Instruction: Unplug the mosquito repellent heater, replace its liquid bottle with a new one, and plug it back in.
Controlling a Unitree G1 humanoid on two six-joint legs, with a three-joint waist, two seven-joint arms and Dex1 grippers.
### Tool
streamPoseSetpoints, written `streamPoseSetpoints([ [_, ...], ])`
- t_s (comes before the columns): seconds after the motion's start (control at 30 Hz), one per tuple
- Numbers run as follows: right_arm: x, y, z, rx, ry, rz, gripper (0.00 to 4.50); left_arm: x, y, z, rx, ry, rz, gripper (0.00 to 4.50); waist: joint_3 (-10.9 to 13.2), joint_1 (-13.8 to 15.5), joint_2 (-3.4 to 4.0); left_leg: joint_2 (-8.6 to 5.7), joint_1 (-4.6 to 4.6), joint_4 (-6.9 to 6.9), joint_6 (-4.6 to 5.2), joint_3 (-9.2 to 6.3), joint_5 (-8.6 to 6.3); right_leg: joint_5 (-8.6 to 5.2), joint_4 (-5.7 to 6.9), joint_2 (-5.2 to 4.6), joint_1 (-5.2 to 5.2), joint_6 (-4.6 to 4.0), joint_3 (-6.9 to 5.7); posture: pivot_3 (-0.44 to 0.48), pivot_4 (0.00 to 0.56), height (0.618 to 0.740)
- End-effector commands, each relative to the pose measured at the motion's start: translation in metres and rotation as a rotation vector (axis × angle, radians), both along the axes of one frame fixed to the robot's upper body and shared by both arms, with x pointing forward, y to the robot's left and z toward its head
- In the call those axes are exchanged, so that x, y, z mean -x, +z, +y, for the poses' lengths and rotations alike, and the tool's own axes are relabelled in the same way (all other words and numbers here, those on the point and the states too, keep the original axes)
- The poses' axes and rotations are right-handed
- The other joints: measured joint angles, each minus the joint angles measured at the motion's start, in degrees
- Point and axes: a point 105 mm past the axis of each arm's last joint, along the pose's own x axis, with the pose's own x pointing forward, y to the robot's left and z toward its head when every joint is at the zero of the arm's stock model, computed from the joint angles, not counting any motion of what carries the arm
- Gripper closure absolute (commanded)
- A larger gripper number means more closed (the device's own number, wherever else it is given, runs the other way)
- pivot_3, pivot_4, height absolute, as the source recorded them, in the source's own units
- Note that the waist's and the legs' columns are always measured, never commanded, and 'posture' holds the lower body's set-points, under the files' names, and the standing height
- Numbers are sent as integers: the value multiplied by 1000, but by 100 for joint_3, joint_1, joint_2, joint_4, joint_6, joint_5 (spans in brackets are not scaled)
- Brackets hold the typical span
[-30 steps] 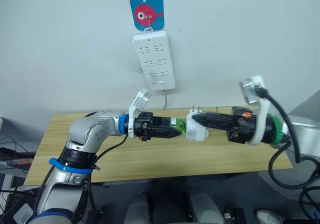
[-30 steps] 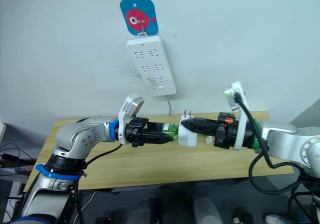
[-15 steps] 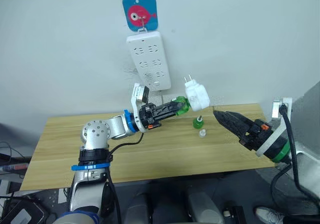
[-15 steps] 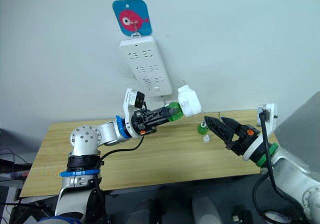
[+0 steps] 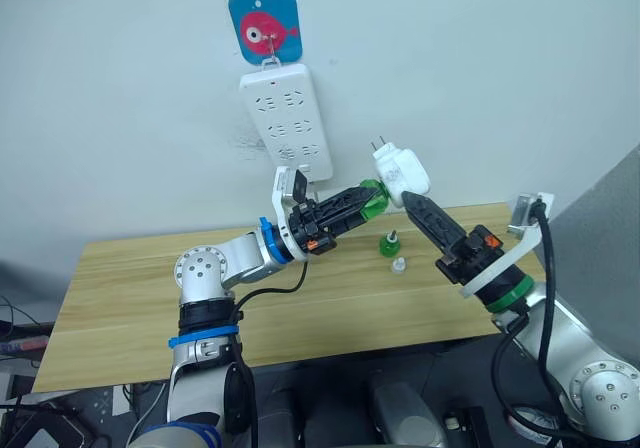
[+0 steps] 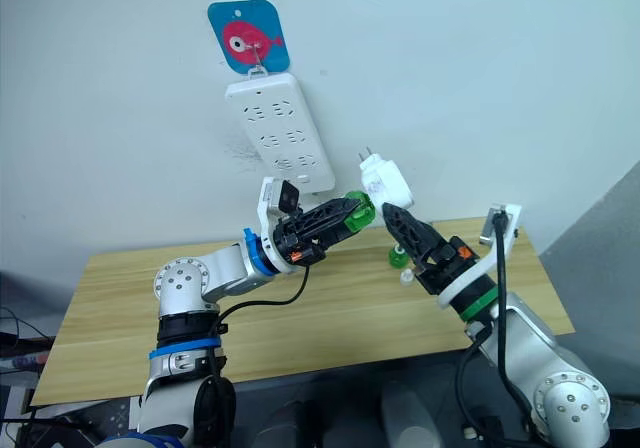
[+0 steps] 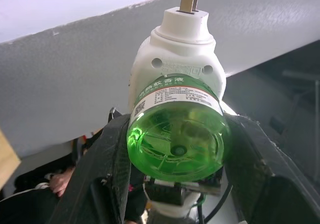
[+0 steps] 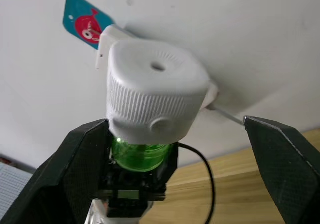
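Mosquito repellent heater (image 5: pixel 402 168) with green bottle (image 5: pixel 372 197) clenched in left pincer (image 5: pixel 365 200); right pincer (image 5: pixel 413 204) released beside it.

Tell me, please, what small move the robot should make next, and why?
Probably close the open right gripper on the mosquito repellent heater: its fingers straddle the white body, while the left gripper holds only the green bottle, prongs facing the power strip.

Right gripper (image 5: pixel 414 203) back up beside heater (image 5: pixel 402 171)
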Motion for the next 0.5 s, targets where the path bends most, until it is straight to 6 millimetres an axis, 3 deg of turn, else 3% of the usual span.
streamPoseSetpoints([
  [0.03,-3,13,5,-37,4,-58,0,6,9,-1,59,-32,2,2197,0,-13,-1,0,0,0,0,-1,0,0,0,0,1,0,0,-354,162,740],
  [0.33,-11,30,9,-123,30,-112,0,10,12,-2,69,-46,27,2197,-4,-24,1,-2,0,0,0,-7,0,0,1,1,2,-1,-1,-333,155,740],
  [0.43,-10,32,14,-137,52,-117,522,10,13,-2,70,-45,31,2197,-5,-27,2,-2,0,0,0,-5,0,0,1,1,2,-1,0,-333,155,740],
  [0.5,-9,33,16,-144,65,-117,1184,12,13,-2,72,-49,34,2197,-6,-28,4,-2,0,0,0,-6,0,0,1,1,2,-1,-1,-325,151,740],
])
